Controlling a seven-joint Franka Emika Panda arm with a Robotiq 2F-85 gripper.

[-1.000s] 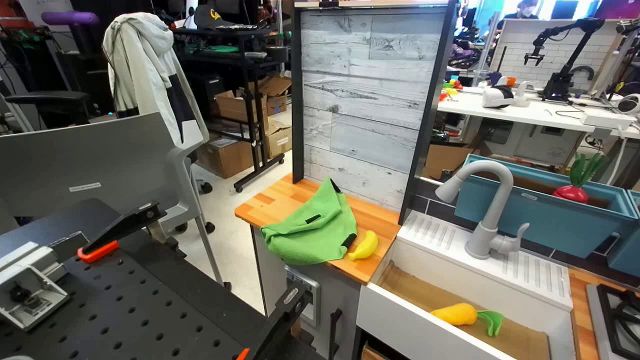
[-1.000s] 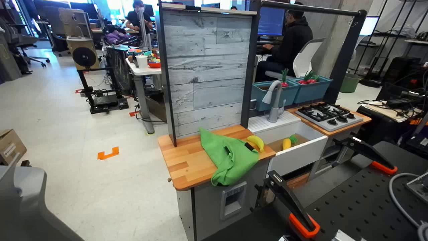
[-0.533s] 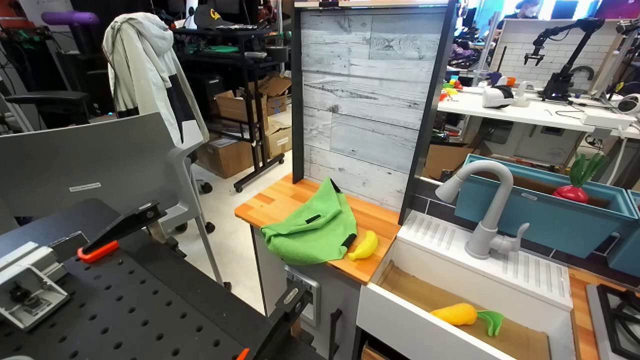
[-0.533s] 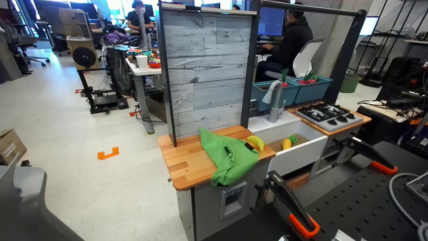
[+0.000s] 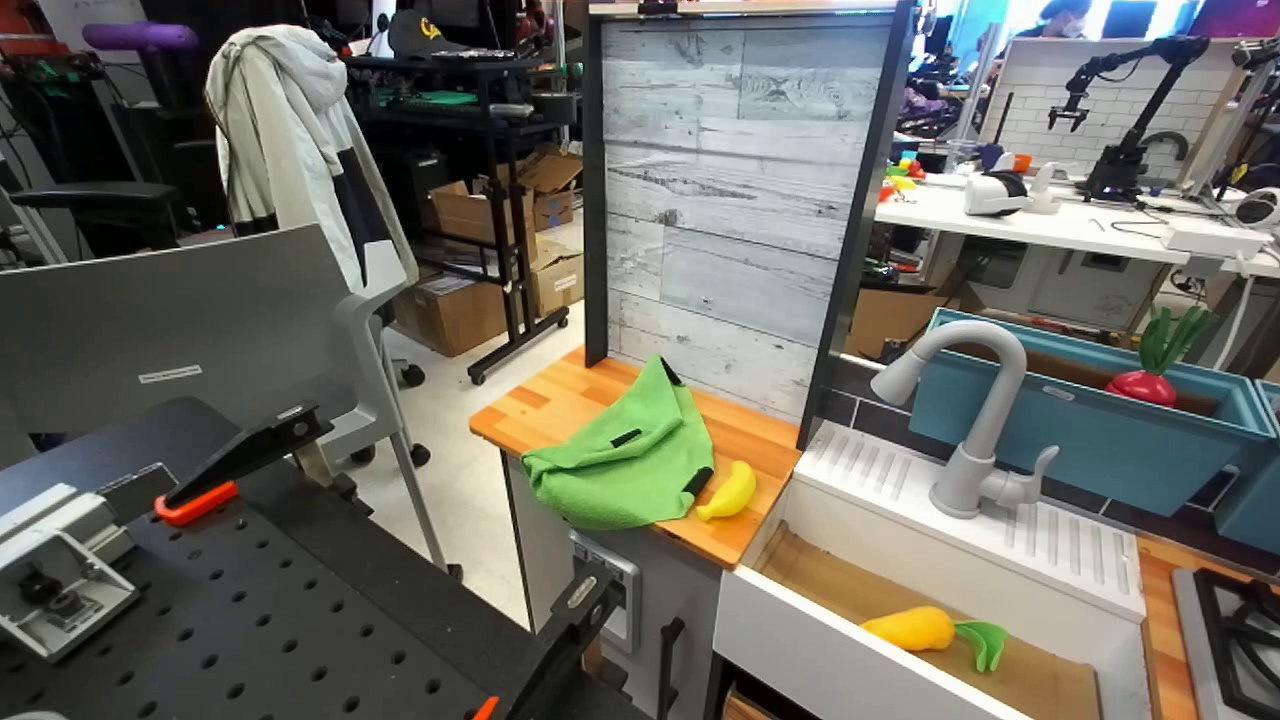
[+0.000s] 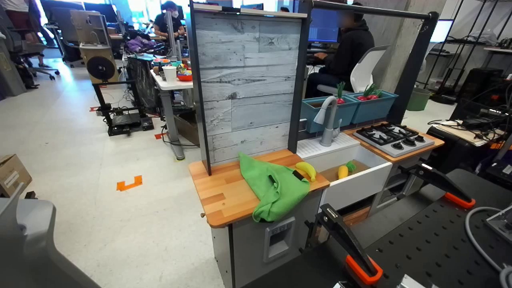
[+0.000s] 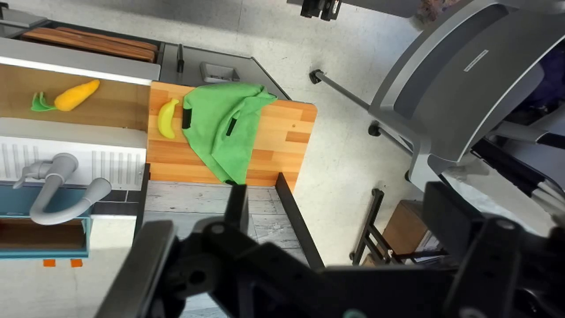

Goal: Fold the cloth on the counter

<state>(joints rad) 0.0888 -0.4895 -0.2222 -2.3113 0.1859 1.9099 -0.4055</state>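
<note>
The gripper (image 7: pixel 344 212) gapes wide! Well ahead of it lies the cloth (image 7: pixel 225 123), rumpled on the counter (image 7: pixel 282 150) and drooping over its edge, the banana (image 7: pixel 167 119) just beside.

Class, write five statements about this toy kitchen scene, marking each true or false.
1. The green fabric cloth hangs partly off the brown wooden counter. True.
2. The cloth is folded into a neat square. False: its shape is irregular.
3. The yellow-orange tapered toy carrot rests inside the white rectangular sink. True.
4. The cloth covers the whole counter. False: a curved yellow toy banana lies on an uncovered part.
5. The black two-fingered gripper is open. True.
</note>
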